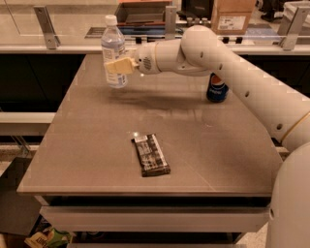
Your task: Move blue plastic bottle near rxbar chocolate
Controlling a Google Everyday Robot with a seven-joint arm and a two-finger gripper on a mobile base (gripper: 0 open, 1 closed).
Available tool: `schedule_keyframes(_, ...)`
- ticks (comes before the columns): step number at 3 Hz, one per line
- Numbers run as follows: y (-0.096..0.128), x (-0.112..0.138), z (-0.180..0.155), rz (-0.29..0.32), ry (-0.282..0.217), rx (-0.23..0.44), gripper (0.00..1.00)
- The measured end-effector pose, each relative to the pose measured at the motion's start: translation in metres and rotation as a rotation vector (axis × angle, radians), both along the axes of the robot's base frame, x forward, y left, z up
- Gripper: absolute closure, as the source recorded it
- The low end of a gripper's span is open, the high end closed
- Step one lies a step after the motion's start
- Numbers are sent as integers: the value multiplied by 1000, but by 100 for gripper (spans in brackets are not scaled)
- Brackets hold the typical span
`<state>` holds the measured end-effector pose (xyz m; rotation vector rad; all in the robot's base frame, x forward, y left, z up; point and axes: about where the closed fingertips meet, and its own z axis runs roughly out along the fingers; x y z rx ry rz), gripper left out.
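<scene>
Camera view.
- Bench (87, 145): flat grey-brown top, matte with a faint sheen and soft reflections. Square edges; a lighter shelf lip shows beneath the front.
- Gripper (114, 66): at the far left part of the bench, on the end of a smooth, glossy white arm (232, 63) that reaches in from the right. The jaws are closed around the blue plastic bottle (113, 42) at label height. One tan, blocky finger (119, 65) lies across the bottle's front; the other is hidden behind it.
- Bottle: upright between the jaws. Clear ribbed plastic, white screw cap, pale blue-and-white label. Cannot tell whether its base touches the bench or hangs just above it.
- Rxbar chocolate (150, 154): lies flat, well apart from the jaws, nearer the front of the bench and a little right of them. Dark crinkled wrapper, rectangular, with a white patch at the end toward the jaws. Lettering too small to read.
- Blue can (217, 88): right of the jaws, upper half covered by the arm.
- Cardboard box (231, 14): beyond the bench, top cut off by the frame.
</scene>
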<state>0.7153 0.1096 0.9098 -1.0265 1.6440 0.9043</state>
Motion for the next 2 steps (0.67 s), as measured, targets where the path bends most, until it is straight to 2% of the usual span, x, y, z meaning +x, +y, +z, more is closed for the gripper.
schedule_keyframes(2,-35,-27,16,33,87,-72,100)
